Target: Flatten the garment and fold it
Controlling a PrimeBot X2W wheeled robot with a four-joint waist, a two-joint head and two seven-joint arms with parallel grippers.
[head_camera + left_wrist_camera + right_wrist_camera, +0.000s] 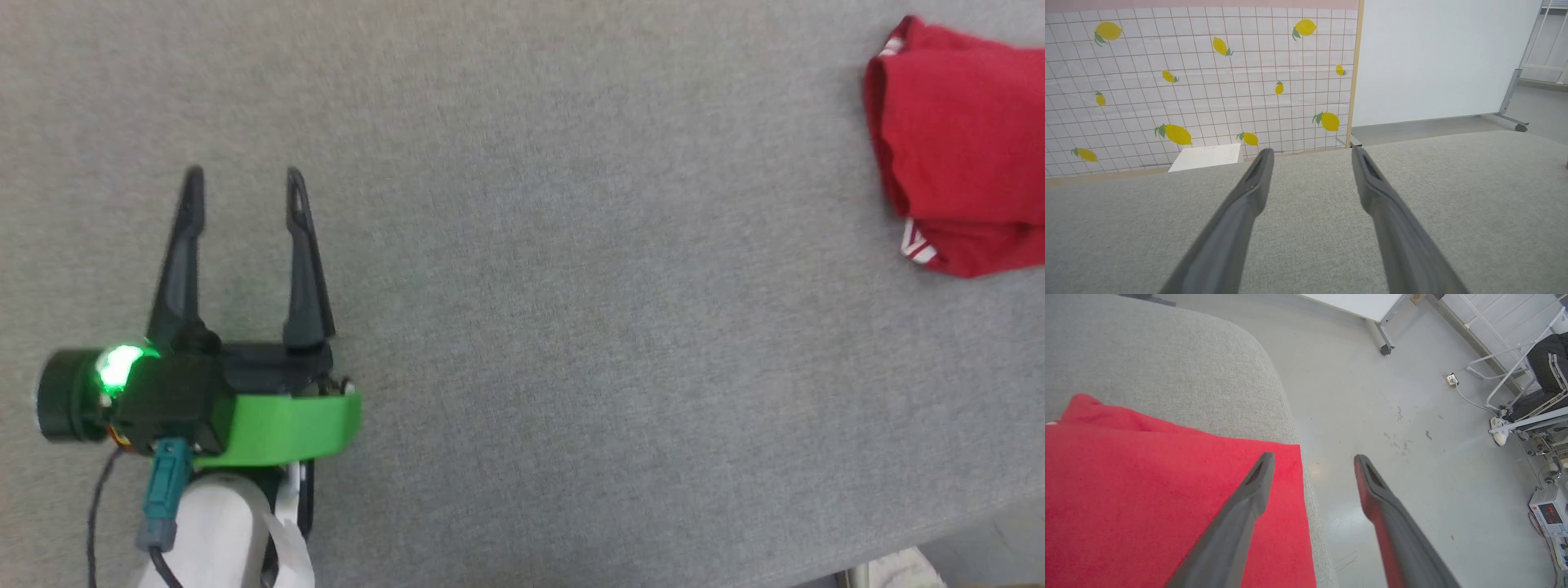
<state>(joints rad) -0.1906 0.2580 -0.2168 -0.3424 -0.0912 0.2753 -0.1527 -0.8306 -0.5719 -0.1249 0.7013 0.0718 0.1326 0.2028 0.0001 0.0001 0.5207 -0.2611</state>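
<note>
The garment (963, 147) is a red shirt lying folded at the far right of the grey table, with white striped bands showing at its left corners. My left gripper (243, 184) hovers open over bare table at the lower left, far from the garment, nothing between its fingers. In the left wrist view the left gripper (1311, 157) has its fingers spread over grey cloth. In the right wrist view my right gripper (1314, 461) stands open above the garment (1147, 490), at its corner by the table's rounded edge; one finger is over the red fabric, the other over the floor. Nothing is held.
The grey table (571, 286) stretches between the left gripper and the garment. A lemon-patterned wall (1200, 81) and a white board (1437, 61) stand beyond the table. Off the table's right edge there is floor (1392, 416), a metal rack (1515, 375) and a small meter (1549, 514).
</note>
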